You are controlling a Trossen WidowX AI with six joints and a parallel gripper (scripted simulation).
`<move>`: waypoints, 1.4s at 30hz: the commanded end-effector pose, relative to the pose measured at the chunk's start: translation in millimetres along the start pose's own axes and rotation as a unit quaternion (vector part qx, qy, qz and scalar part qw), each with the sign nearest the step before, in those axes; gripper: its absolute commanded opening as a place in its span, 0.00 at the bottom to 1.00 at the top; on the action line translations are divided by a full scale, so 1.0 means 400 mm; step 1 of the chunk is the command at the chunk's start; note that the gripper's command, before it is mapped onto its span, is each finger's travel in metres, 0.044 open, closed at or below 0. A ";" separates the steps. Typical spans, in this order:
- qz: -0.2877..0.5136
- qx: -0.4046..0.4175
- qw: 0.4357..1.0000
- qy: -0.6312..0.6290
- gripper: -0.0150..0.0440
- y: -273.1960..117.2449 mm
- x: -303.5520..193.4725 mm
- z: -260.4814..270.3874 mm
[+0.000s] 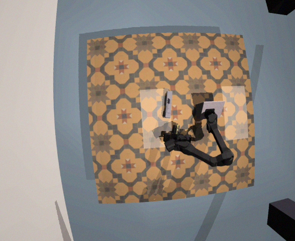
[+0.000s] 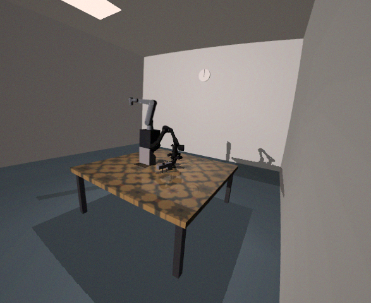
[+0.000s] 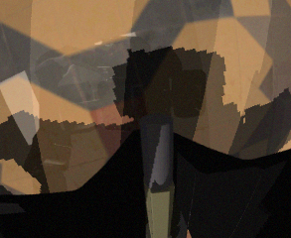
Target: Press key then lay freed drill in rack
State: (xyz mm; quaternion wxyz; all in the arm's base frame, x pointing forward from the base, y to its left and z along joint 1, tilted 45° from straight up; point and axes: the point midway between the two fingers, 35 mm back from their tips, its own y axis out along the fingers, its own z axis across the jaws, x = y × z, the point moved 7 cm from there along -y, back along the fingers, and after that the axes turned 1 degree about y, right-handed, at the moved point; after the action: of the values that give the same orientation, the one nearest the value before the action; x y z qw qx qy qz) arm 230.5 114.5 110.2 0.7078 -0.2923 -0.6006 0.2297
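Grey walls and a blue floor (image 2: 42, 208) surround the surface (image 1: 131, 178), a table patterned in orange and brown tiles, with a round clock (image 2: 203, 74) high on the pale far wall. On the surface lie two paler square patches, one mid-table and one toward the right edge in the top view.

My arm (image 1: 214, 152) rises from a light-topped base block (image 1: 212, 107), bends at the elbow and reaches back across to the lower edge of the mid patch. My tool (image 1: 174, 131) is clenched on the drill (image 3: 160, 181), a slim shaft that the wrist view shows running straight up between my dark fingers, yellowish nearest the camera and grey-blue further out. Its far end meets a dark blocky shape (image 3: 168, 79) on the tiles; I cannot tell whether they touch. From above the drill shows only as a small yellowish piece (image 1: 176, 128) at my fingertips.

The rack (image 1: 167, 103), a narrow grey-white bar, stands on the same patch just beyond my tool, apart from it. I cannot make out the key in any view.

In the exterior view my tool hangs low, just over the surface (image 2: 191, 211), beside the tall dark block (image 2: 148, 143) that carries a second, grey arm (image 2: 148, 110).
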 end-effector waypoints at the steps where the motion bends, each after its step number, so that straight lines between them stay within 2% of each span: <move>1: 0.010 0.005 1.000 -0.005 0.25 0.017 -0.008 0.001; 23: 0.010 0.005 1.000 -0.005 0.25 0.017 -0.008 0.001; 39: 0.000 0.000 1.000 0.000 0.97 0.000 0.000 0.000; 40: 0.000 0.000 1.000 0.000 1.00 0.000 0.000 0.000; 42: 0.003 0.001 1.000 -0.001 1.00 -0.012 0.001 -0.001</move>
State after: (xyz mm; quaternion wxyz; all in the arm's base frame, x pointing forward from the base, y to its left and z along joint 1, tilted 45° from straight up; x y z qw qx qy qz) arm 230.2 114.3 110.4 0.7083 -0.2919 -0.5997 0.2312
